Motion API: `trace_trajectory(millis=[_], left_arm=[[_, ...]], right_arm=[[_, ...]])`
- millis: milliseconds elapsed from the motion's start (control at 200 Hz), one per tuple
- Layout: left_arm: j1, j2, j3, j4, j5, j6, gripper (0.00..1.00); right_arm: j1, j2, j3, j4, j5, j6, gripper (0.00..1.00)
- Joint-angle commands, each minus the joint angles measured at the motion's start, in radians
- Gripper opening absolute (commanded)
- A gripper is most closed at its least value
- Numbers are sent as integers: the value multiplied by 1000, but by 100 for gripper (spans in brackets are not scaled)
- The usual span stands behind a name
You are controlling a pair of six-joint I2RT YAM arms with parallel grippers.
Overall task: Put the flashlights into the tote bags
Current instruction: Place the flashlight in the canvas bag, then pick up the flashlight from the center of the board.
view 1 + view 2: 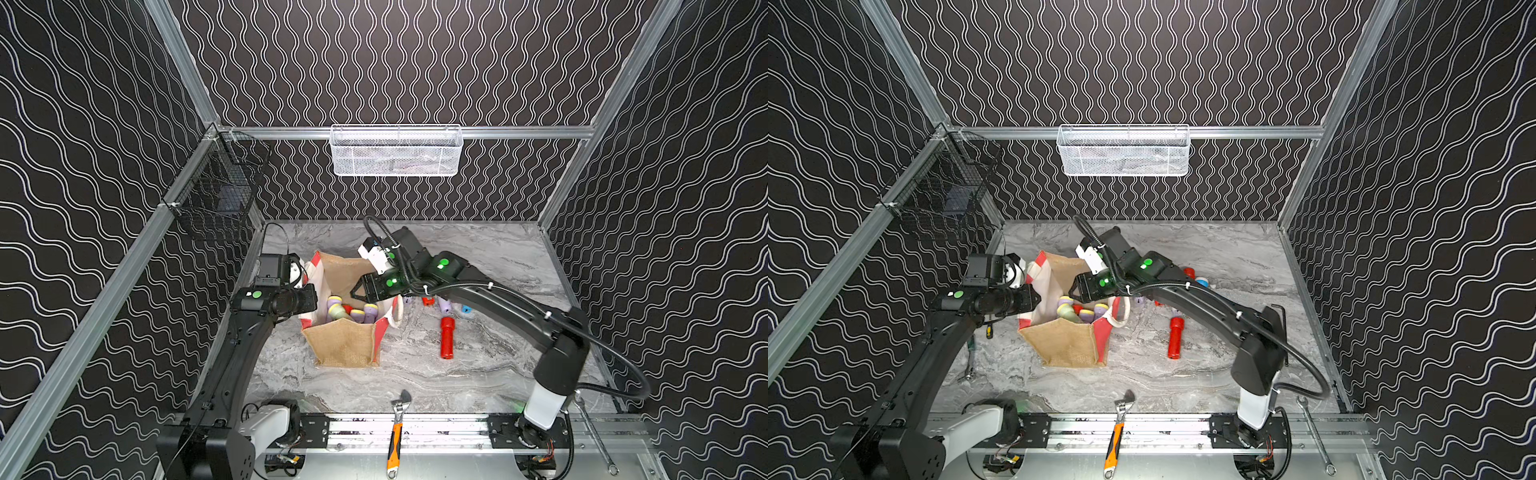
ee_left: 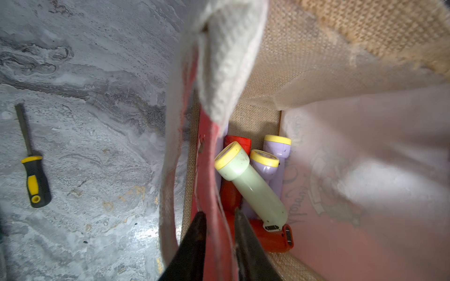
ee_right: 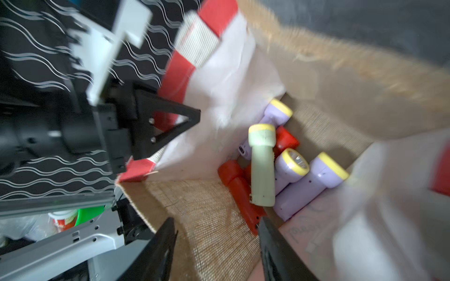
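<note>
left claw [image 2: 219, 213] pinches the tote bag's [image 1: 345, 345] red-striped side; right claw [image 3: 216, 220] hangs open and empty over the flashlights [image 3: 263, 170] inside, left of frame centre.

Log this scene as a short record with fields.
left gripper: shut on the tote bag side panel
right gripper: open, empty, over the bag mouth
in bag: pale green flashlight, lilac flashlights, red flashlights
on table: loose red flashlight; more partly hidden behind the right arm
unrelated: orange-handled wrench
</note>
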Motion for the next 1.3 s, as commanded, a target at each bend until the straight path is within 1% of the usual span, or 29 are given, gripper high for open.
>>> trace_trajectory(millis=[0,90,140,355,566,786,911,1096,1296], left_arm=[[1,12,13,0,-27,2,26],[1,15,16,-3,-30,2,26],[1,15,15,-4,-32,-1,26],[1,28,24,-13,-47,2,26],[1,45,33,-21,-67,1,26],[1,48,35,-26,-79,-2,26],[1,51,38,-29,-78,-3,26],[1,57,43,-31,-79,0,26],[1,62,39,-27,-76,5,26]], right_arm=[[-2,-69,-37,35,137,-40,59],[-11,-144,-99,52,219,-39,60],[-30,-186,-149,71,243,-25,60],[-165,-344,-377,136,212,65,61],[-190,-422,-505,103,242,91,61],[-237,-533,-662,102,310,154,62],[-264,-536,-716,85,321,183,62],[-268,-494,-792,59,307,216,62],[-270,-489,-846,53,309,253,62]])
